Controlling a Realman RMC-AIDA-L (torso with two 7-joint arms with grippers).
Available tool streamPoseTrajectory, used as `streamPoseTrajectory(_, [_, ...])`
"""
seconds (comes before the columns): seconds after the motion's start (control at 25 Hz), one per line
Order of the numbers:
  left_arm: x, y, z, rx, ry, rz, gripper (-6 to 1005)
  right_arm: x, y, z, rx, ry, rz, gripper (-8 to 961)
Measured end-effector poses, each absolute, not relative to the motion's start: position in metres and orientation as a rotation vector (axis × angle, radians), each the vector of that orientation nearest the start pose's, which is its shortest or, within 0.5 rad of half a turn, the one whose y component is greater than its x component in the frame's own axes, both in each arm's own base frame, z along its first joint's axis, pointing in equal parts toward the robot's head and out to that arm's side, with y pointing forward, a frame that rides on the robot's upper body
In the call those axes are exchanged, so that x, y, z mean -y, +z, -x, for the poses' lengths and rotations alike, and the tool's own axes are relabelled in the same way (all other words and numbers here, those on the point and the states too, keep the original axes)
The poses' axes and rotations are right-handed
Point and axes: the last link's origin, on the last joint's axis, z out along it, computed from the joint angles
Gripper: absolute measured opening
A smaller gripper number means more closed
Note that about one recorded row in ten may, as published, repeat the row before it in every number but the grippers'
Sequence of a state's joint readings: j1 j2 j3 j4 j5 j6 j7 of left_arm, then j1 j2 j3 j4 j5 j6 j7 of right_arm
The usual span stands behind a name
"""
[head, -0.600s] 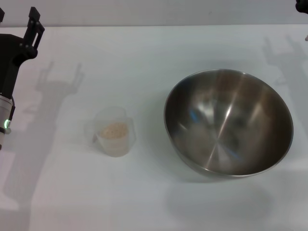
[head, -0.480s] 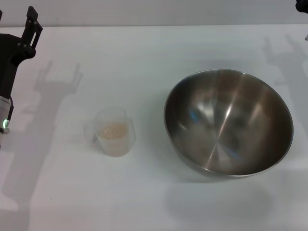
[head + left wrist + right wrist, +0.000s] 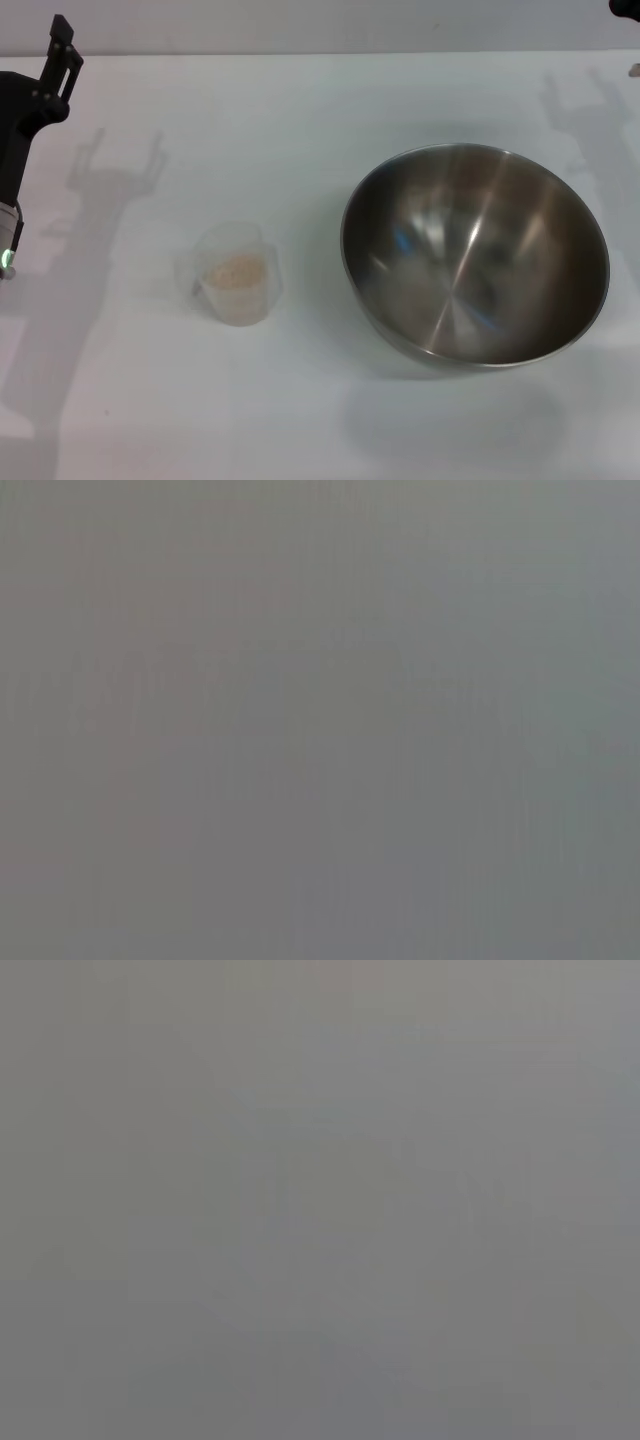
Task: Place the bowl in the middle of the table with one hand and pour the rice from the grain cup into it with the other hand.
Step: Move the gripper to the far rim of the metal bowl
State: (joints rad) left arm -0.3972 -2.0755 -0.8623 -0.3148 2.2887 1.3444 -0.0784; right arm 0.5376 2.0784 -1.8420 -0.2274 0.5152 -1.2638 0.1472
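Observation:
The steel bowl (image 3: 475,255) stands upright on the white table (image 3: 300,420), right of centre. The clear grain cup (image 3: 235,275) stands upright left of the bowl, about a hand's width from it, with a small heap of rice (image 3: 238,270) in its bottom. My left gripper (image 3: 30,40) is raised at the far left edge, well behind and to the left of the cup. One black finger (image 3: 60,50) shows, and its shadow on the table shows two prongs spread apart. Of my right gripper only a black sliver (image 3: 625,8) shows, in the top right corner. Both wrist views show only plain grey.
The table's far edge (image 3: 320,52) runs along the top of the head view. Shadows of both arms fall on the table at the back left (image 3: 115,180) and back right (image 3: 585,100).
My left arm has drifted slightly to the left and its shadow has shifted with it. The bowl and the cup have not moved.

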Motion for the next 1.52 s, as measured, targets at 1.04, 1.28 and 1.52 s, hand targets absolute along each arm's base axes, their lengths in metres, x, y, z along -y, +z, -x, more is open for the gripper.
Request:
streamPoseTrajectory(1.04, [-0.324,-0.009,0.286,0.381,-0.903,1.544,763,-0.385,0.019,-0.234,-0.328,0.748,1.502,572])
streamPoseTrajectory(1.28, [-0.324,-0.007,0.290,0.385,-0.889,1.536,763,-0.394,0.018,-0.193,-0.556,0.698,1.683,562])
streamPoseTrajectory(1.52, [-0.324,-0.004,0.292,0.385,-0.892,1.515,762,-0.385,0.049,-0.156,-0.812,0.488,1.914,553])
